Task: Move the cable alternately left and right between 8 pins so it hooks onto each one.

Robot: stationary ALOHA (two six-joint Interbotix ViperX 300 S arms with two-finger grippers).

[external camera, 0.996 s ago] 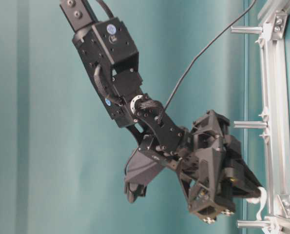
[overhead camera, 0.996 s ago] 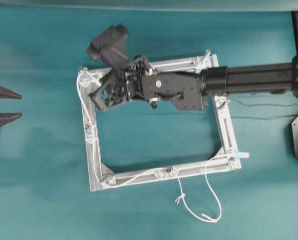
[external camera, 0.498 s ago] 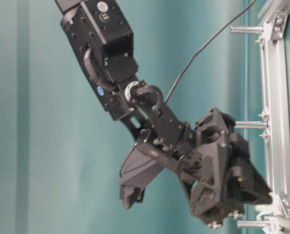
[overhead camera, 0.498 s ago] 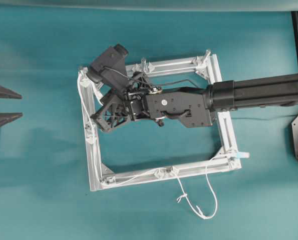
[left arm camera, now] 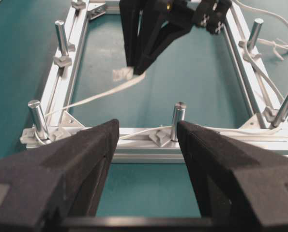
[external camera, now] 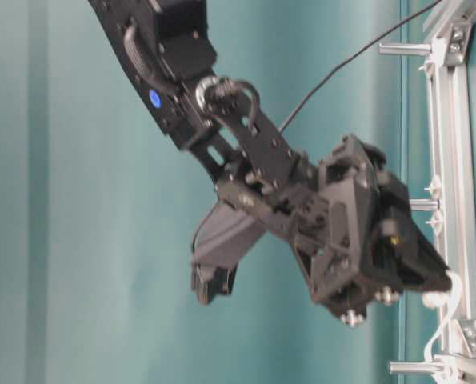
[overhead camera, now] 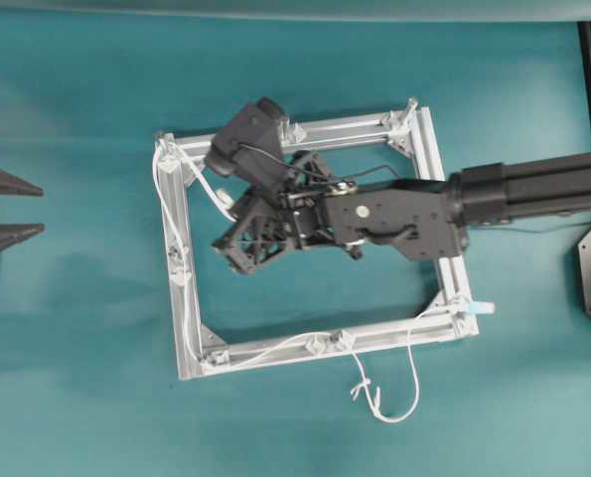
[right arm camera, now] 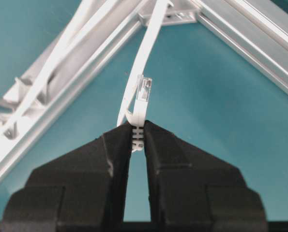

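The white cable (overhead camera: 179, 260) runs down the left bar of the square frame (overhead camera: 434, 149), along the bottom bar, and hangs in a knotted loop (overhead camera: 394, 412) below it. Its pale blue tip (overhead camera: 484, 309) lies at the lower right corner. My right gripper (right arm camera: 138, 131) is shut on the cable's ribbed end piece (right arm camera: 143, 96), held above the frame's inside near the upper left corner (overhead camera: 225, 211). From table level that grip (external camera: 444, 286) hangs beside the frame. Upright pins (left arm camera: 177, 116) (left arm camera: 35, 115) stand on the near bar. My left gripper (left arm camera: 147, 126) is open and holds nothing, parked at the left edge (overhead camera: 39, 211).
The frame lies on a teal mat (overhead camera: 76, 378). My right arm (overhead camera: 533, 189) crosses the right bar and the inside of the frame. Pins (external camera: 402, 48) and corner brackets (overhead camera: 212, 343) stick up from the bars.
The right gripper has carried the cable end from the left bar rightward into the frame. The loop below the bottom bar has shrunk. The left gripper has not moved.
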